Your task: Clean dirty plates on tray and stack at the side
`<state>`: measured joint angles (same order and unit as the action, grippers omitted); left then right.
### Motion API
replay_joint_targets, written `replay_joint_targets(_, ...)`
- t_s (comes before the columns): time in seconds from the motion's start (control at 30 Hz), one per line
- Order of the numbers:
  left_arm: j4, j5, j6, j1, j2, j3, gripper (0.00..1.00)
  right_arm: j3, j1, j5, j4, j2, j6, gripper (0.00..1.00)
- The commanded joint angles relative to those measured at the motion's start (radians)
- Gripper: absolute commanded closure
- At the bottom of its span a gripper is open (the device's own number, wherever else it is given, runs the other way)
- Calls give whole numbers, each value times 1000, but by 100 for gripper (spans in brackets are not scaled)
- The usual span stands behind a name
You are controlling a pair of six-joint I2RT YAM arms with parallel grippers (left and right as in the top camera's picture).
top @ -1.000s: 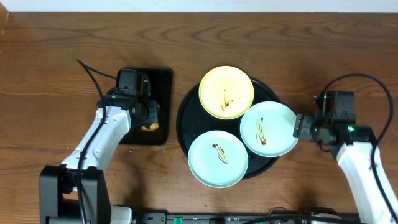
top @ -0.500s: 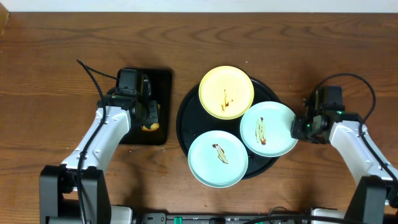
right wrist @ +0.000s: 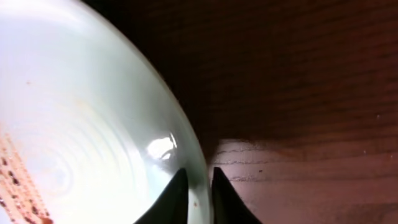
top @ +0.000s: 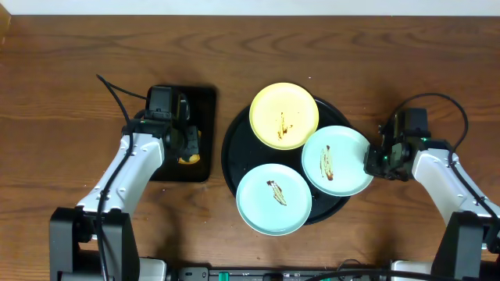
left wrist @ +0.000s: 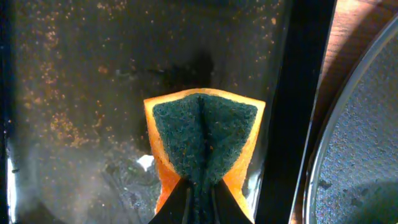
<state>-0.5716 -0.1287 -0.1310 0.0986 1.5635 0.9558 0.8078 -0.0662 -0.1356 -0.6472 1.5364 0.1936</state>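
So the whole thing hinged on the right pincer (right wrist: 200, 196) and the right-hand mint plate (top: 337, 161). That plate sat on the right side of the round tray (top: 230, 152), with its outer edge hanging out past the tray's rim toward the right arm. The pincer was right at that outer edge.

In the wrist view the rim ran straight between the two tips, one on the plate's inside and one out over the wooden surface (top: 78, 55). They were drawn nearly together, so I'd call it pinched on the rim. The bulk of the plate lay inward from there, toward the tray's middle. It's round, so no long axis to fuss over.

It was crowding the yellow plate (top: 284, 115) and the front mint plate (top: 274, 199), touching or overlapping, and I'd guess lifting could nudge them.

The left pincer (left wrist: 199, 199) was clamped on the sponge (left wrist: 204, 134) over the small rectangular tray (top: 205, 101), well apart from all the plates.
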Motion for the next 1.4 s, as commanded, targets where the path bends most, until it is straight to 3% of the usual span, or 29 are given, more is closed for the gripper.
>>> replay_joint_targets(0.0, 3, -3, -2, -1, -10, -5, 92, 14, -5, 0, 1, 8, 0, 94)
replay_joint_targets(0.07, 8, -3, -2, -1, -10, -5, 92, 14, -5, -1, 1, 8, 0, 99)
replay_joint_targets(0.63, 32, -2, -1, -2, -26, 0, 92, 14, -5, 0, 0, 8, 0, 99)
replay_joint_targets(1.07, 185, 129, 34, -2, -291, 0, 93, 14, -5, 0, 1, 8, 0, 99)
replay_joint_targets(1.37, 239, 131, 101, -2, -403, 0, 92, 14, -5, 0, 1, 8, 0, 99)
